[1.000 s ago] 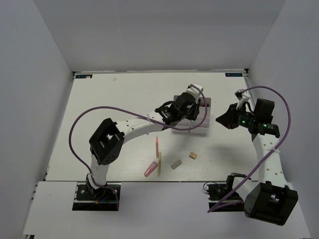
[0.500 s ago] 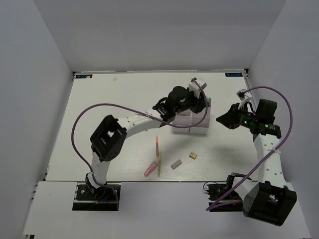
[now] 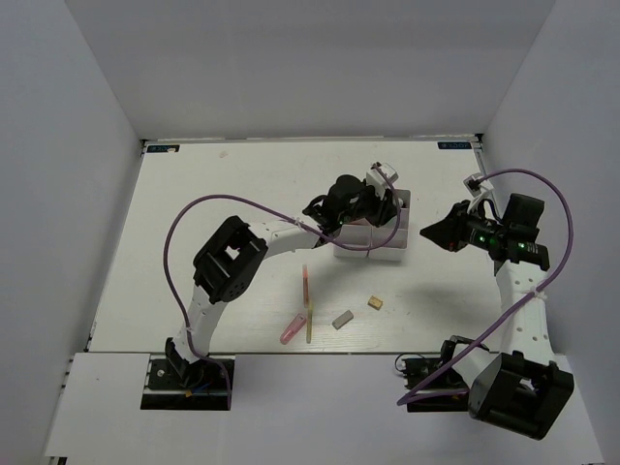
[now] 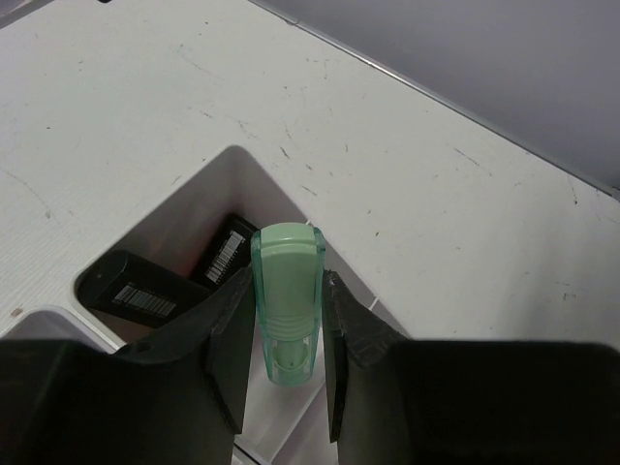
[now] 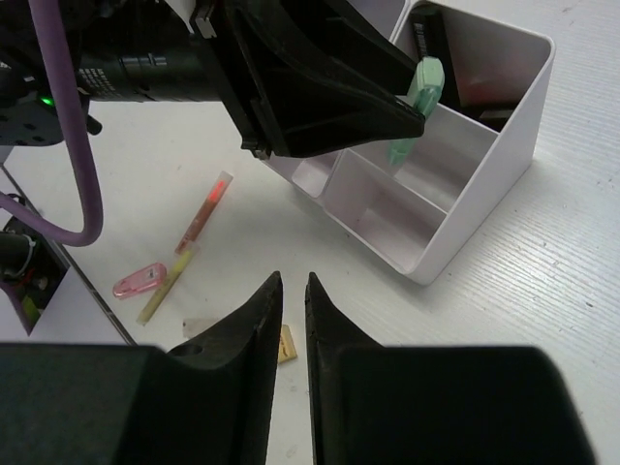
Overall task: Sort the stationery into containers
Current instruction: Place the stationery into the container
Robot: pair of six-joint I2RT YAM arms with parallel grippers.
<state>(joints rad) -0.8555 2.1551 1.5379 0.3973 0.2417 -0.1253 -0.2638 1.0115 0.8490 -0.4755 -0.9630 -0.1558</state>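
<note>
Jaws of the left gripper are clamped on a green marker, one pad on each flat side, with the cap end sticking out past the fingertips. In the top view this gripper hangs over the 12 o'clock end of the containers, a block of white open-top bins just right of the tabletop's centre. From the left wrist, the marker hangs over a corner bin that already holds two black items with barcode labels. The right wrist view shows it by the divider next to that bin, so I cannot tell which compartment it is over.

The right gripper sits at 3 o'clock of the block, apart from it and pointing toward it. Its jaws are all but closed, with only a slit between them and nothing in it.

The loose stationery lies on the tabletop at about 7 o'clock of the block. A thin pink stick lies nearest the bins. Below it, a yellow stick lies just beside a pink marker. At 3 o'clock of those two lies a grey eraser, and a tan eraser is near it at its 2 o'clock.
</note>
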